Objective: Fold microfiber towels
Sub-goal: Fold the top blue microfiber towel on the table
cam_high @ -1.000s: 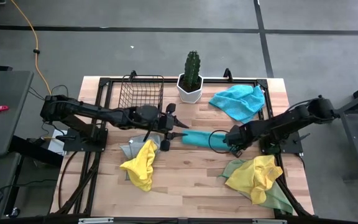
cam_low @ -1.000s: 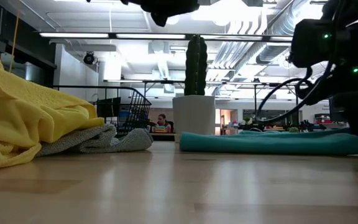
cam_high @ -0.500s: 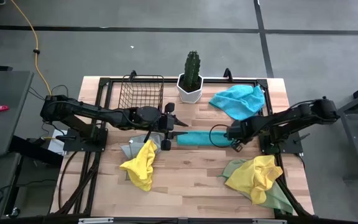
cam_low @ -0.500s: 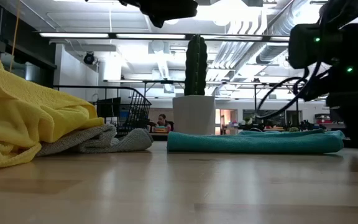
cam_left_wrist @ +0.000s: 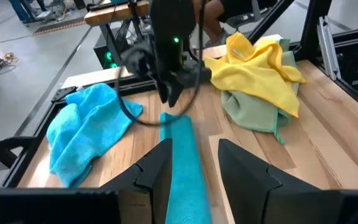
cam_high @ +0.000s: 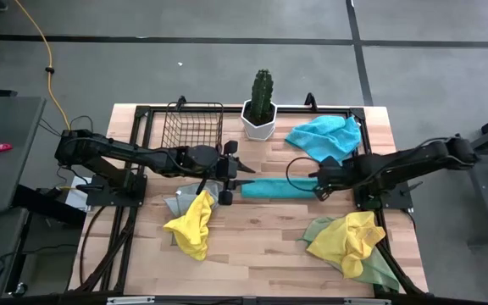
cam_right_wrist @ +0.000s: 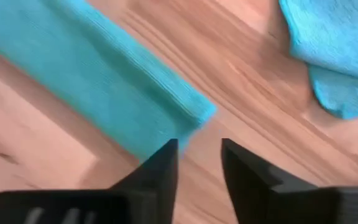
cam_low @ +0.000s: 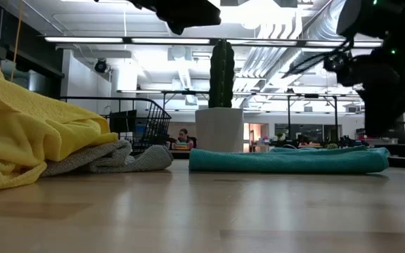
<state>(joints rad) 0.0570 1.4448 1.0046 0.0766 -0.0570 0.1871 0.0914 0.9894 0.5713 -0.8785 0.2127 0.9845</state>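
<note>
The folded turquoise towel (cam_high: 278,187) lies as a long strip at centre frame in the high view; soft, light and limp, it is best pinched at a corner or end edge. The right gripper (cam_high: 321,181) hovers over its right end, fingers parted, holding nothing. The left gripper (cam_high: 246,170) hangs at its left end, fingers parted, empty.

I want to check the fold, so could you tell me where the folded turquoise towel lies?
In the high view the folded turquoise towel lies mid-table between the two grippers, in front of the cactus pot.
</note>
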